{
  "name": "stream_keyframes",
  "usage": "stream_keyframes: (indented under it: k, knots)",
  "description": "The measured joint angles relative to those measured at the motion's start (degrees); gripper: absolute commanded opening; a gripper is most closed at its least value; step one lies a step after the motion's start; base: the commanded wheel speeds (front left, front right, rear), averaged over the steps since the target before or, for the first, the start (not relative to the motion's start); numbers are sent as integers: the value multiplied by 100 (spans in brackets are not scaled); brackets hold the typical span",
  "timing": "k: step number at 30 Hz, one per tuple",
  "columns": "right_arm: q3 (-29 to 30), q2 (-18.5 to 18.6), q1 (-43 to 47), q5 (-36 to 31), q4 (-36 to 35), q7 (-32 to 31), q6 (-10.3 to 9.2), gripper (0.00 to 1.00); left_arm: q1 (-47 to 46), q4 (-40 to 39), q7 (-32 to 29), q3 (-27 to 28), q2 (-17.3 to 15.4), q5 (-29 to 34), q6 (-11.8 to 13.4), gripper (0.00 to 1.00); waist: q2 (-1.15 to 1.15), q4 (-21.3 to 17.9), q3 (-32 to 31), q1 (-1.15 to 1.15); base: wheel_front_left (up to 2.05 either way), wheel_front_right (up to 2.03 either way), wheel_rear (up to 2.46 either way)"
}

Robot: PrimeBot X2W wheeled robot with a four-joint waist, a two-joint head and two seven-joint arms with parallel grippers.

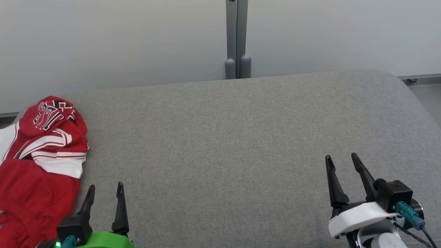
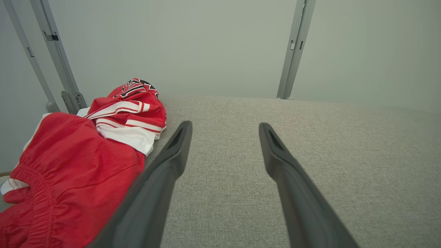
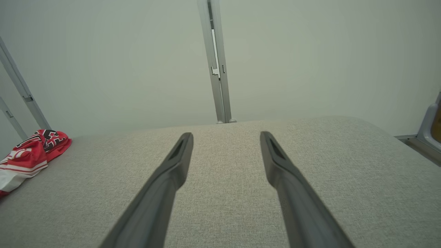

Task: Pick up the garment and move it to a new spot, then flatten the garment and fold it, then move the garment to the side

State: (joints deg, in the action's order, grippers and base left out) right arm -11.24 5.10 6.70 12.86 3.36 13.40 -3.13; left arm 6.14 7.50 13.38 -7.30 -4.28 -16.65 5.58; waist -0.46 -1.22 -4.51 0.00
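Note:
A crumpled red garment [image 1: 38, 162] with white stripes and black lettering lies in a heap at the left end of the grey padded surface [image 1: 224, 144]. It shows at the left in the left wrist view [image 2: 79, 162] and as a small bundle at the far left of the right wrist view [image 3: 27, 158]. My left gripper [image 1: 105, 189] stands open just right of the heap, its left finger close beside the cloth, nothing between the fingers. My right gripper [image 1: 341, 158] stands open far to the right over bare fabric.
The grey padded surface has a rounded far edge and a rounded right corner [image 1: 399, 82]. A pale wall with a grey vertical post [image 1: 237, 41] stands behind it. Floor shows past the right edge [image 1: 427, 93].

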Motion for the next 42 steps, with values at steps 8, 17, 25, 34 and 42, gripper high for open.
stream_keyframes:
  k: [8, 17, 25, 34, 42]
  knots:
    - [-44, 19, 87, -349, -76, 102, -44, 100, 68, 57, 89, -1, 13, 215, 26, 100, 0, 2, -6, 0, 0, 0, 0]
    - [-23, 18, 87, -354, -76, 102, -43, 100, 75, 129, 89, 23, 34, 167, 26, 100, 0, 1, -5, 0, 0, 0, 0]
    - [-1, 15, 87, -356, -76, 102, -41, 100, 74, 132, 89, 30, 42, 167, 24, 100, 0, 3, -5, 0, 0, 0, 0]
    - [73, 8, 88, -359, -79, 102, -35, 100, 70, 148, 89, 10, 85, 168, 20, 100, 0, 49, 0, 0, 0, 0, 0]
    - [154, -2, 96, -360, -111, 103, -24, 100, 0, 189, 89, -21, 103, 189, 3, 100, 0, 346, 16, 0, 0, 0, 0]
